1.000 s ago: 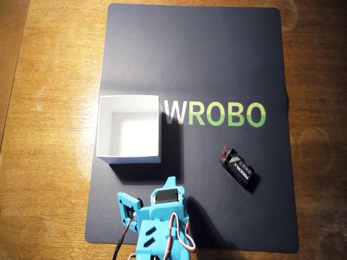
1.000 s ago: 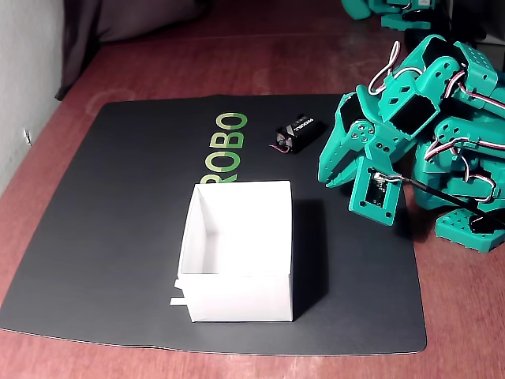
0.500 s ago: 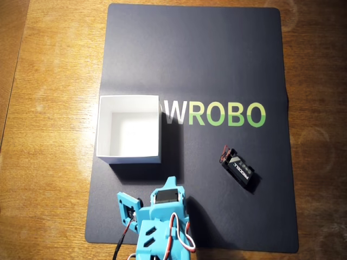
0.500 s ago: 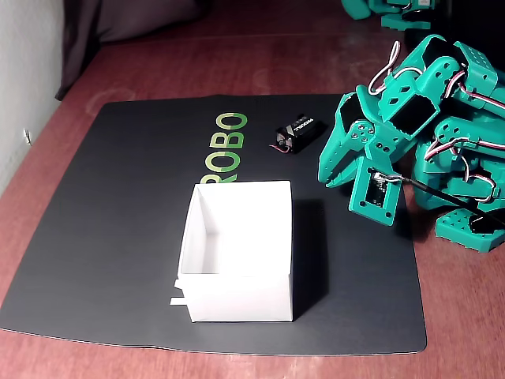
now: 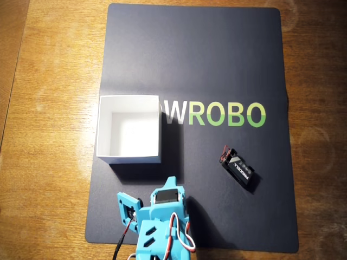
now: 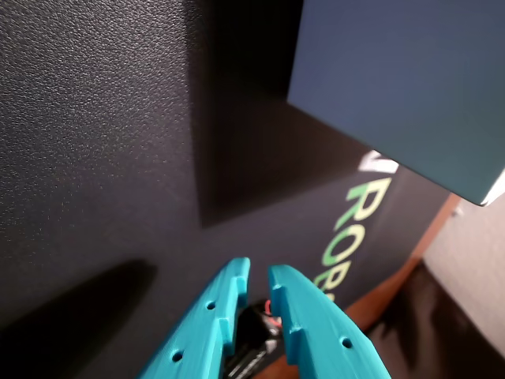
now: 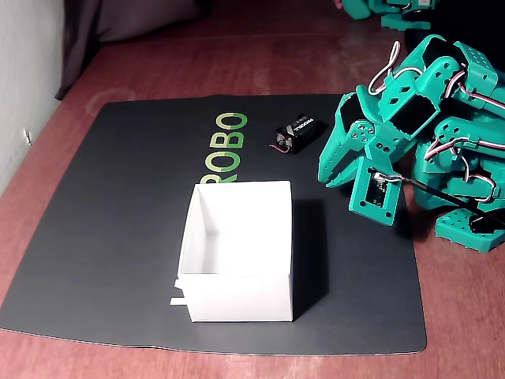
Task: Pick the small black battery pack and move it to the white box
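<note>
The small black battery pack lies flat on the dark mat, right of centre in the overhead view, with its red and black wires at its upper-left end. In the fixed view the battery pack sits beyond the white box. The white box stands open-topped and holds nothing. My gripper is folded low near the mat's near edge, below the box and well left of the pack. In the wrist view my gripper is shut on nothing, and the pack shows behind the fingers.
A dark mat with green "WROBO" lettering covers the wooden table. The teal arm base and its cables fill the right side of the fixed view. A grey wall runs along the left there.
</note>
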Available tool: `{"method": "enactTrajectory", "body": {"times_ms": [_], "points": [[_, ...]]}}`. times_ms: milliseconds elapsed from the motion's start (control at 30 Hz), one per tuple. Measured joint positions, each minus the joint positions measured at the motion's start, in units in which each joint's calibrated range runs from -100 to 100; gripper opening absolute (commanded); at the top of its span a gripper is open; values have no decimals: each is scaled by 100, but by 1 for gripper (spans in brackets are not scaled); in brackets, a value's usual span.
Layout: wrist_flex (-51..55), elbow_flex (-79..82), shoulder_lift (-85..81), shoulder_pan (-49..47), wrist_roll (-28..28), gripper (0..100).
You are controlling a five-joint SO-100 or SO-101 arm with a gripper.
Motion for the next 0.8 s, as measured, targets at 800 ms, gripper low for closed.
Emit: {"method": "enactTrajectory", "body": {"times_ms": [800], "points": [[113, -4045, 3534, 1496, 5, 2]]}}
